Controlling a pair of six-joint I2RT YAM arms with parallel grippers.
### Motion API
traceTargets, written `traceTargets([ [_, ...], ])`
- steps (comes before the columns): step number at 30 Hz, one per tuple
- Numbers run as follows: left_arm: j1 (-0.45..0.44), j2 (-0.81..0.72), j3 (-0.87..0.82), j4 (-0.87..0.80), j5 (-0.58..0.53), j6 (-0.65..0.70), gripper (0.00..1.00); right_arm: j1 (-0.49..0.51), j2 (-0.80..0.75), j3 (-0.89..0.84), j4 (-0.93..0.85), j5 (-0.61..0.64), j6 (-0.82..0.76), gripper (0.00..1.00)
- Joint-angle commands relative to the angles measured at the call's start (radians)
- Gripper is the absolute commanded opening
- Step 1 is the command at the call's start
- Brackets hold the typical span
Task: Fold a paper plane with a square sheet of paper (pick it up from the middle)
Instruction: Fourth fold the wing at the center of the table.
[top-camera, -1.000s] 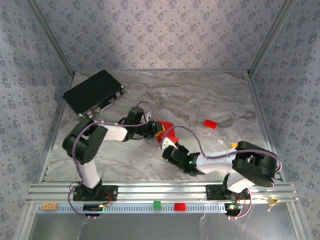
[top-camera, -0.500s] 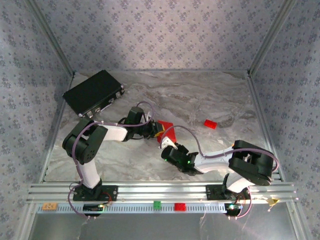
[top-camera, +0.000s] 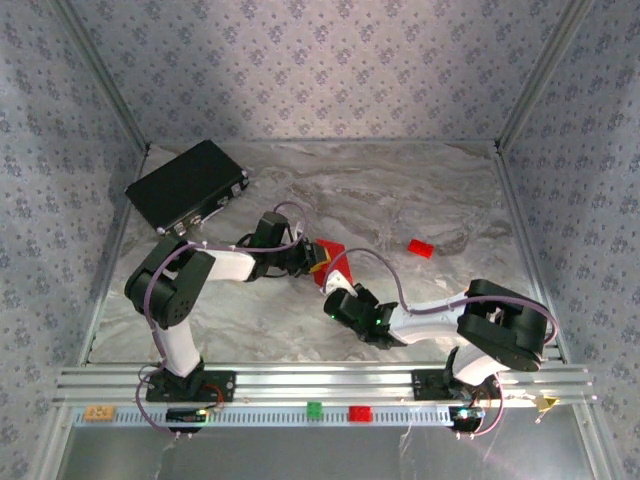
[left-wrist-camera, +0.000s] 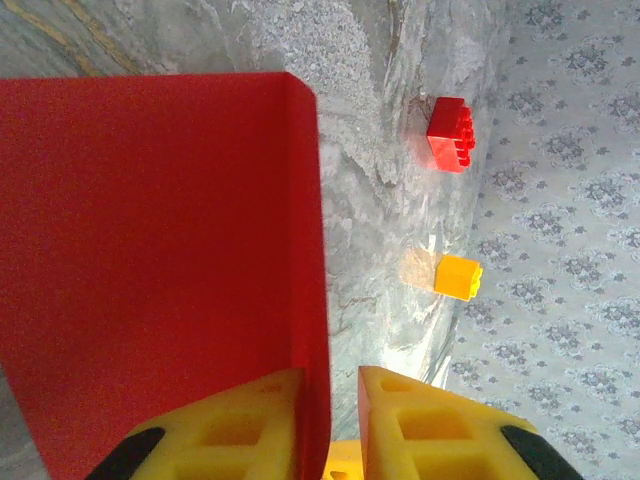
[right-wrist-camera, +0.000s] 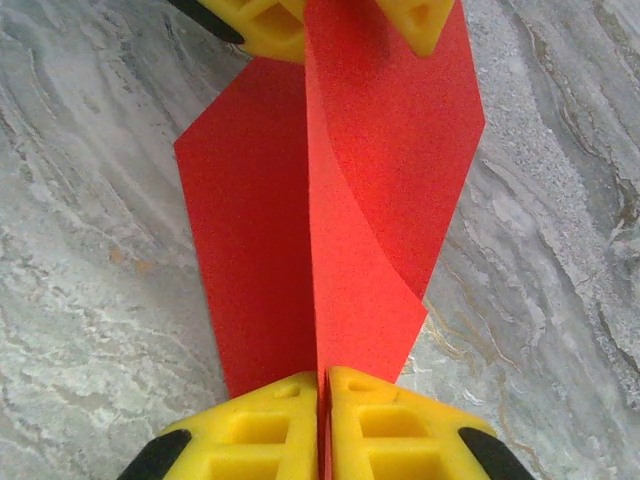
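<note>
My right gripper (right-wrist-camera: 322, 388) is pinched tight on the near end of the folded square sheet of paper (right-wrist-camera: 375, 170). My left gripper (left-wrist-camera: 332, 388) is slightly open around its opposite end, mid-table (top-camera: 400, 190). A red block (left-wrist-camera: 450, 133) lies farther right.

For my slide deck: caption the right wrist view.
The right gripper pinches one end of the folded red sheet; the left gripper is slightly open around the other.

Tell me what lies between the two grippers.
The red paper, held by the right gripper at one end, with the left gripper slightly open around the other; right wrist view.
</note>
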Motion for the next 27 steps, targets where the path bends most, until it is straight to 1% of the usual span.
traceTargets([
  [1,-0.002,-0.004,0.023,-0.018,0.002,0.013,0.20,-0.007,-0.015,0.001,-0.005,-0.009,0.031,0.11],
  [7,-0.004,-0.010,0.027,-0.024,-0.001,0.015,0.23,-0.017,-0.018,-0.004,0.001,-0.033,0.049,0.08],
  [9,-0.003,-0.017,0.029,-0.029,-0.005,0.017,0.26,-0.020,-0.018,-0.007,0.006,-0.040,0.054,0.08],
  [10,-0.004,-0.021,0.027,-0.034,-0.008,0.021,0.28,-0.022,-0.019,-0.008,0.007,-0.043,0.058,0.07],
  [14,-0.004,-0.051,0.016,-0.063,-0.045,0.033,0.42,-0.034,-0.020,-0.015,0.024,-0.066,0.073,0.07],
  [18,-0.004,-0.090,0.004,-0.101,-0.084,0.046,0.50,-0.053,-0.020,-0.026,0.050,-0.108,0.093,0.07],
  [21,-0.003,-0.113,0.003,-0.137,-0.109,0.063,0.53,-0.074,-0.018,-0.039,0.081,-0.148,0.110,0.06],
  [27,-0.004,-0.138,-0.001,-0.168,-0.136,0.071,0.54,-0.120,-0.016,-0.062,0.135,-0.228,0.152,0.06],
])
